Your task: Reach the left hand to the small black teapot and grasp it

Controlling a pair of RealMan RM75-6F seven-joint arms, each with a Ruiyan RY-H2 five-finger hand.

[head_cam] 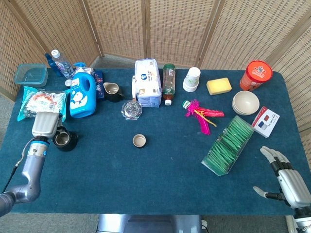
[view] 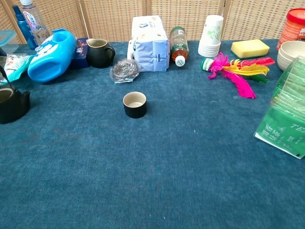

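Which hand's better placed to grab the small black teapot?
Left. The left hand sits right against the small black teapot; the right hand hangs open at the table's opposite end.

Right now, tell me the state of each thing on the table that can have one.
Teapot: upright, lid off, left hand at its handle.
Detergent bottle: lying flat.
Drink bottle: on its side, capped.
Small cup: upright, empty.
Right hand: open, holding nothing.

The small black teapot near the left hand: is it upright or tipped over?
Upright. The small black teapot stands on its base, with its round opening facing up in the head view; the chest view shows it level too.
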